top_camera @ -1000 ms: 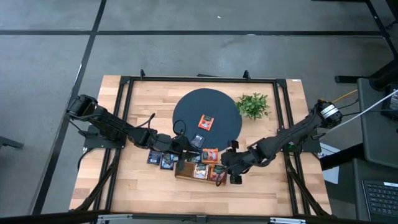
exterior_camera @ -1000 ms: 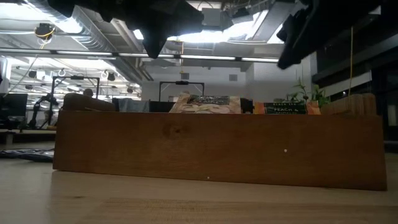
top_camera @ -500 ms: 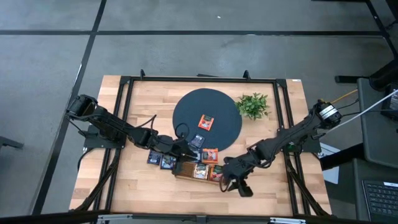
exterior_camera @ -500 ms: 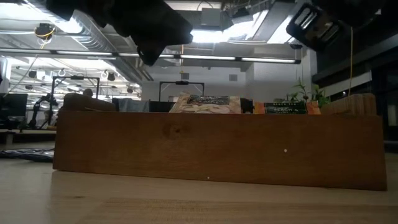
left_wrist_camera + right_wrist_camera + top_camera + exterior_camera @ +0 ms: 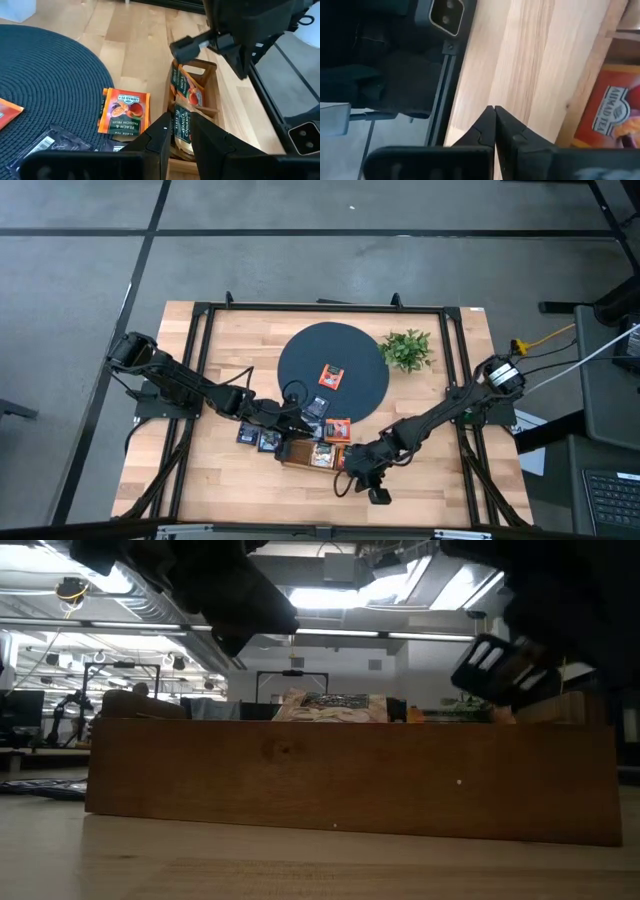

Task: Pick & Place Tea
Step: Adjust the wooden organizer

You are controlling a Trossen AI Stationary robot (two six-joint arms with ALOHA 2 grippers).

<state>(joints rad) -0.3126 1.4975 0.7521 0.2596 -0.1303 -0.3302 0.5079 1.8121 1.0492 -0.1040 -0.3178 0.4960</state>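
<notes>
A narrow wooden tray [image 5: 318, 454] stands near the table's front and shows as a brown wall [image 5: 350, 780] in the low view. It holds orange tea sachets [image 5: 187, 90] on edge. More tea lies loose: an orange sachet [image 5: 331, 376] on the round dark mat [image 5: 300, 360], another orange one [image 5: 338, 429] at the mat's edge, and dark ones [image 5: 258, 437] left of the tray. My left gripper [image 5: 181, 127] hangs over the tray's left part, part open and holding nothing. My right gripper [image 5: 345, 480] [image 5: 494, 112] is shut on nothing, just in front of the tray's near wall. A beige-and-green tea sachet sits in the tray, below my left gripper's two fingers. The fingers come slanting down from above on the table's left side. The sachet stands on edge in a tray compartment.
A small green plant [image 5: 407, 348] stands at the mat's far right. Black frame rails [image 5: 200, 380] run along the table's sides. Bare wood lies in front of the tray, along the near edge [image 5: 250, 490].
My right gripper has drawn back from the tray's right end toward the near edge and has shut on nothing. My left gripper has sunk a little over the tray, with nothing held.
</notes>
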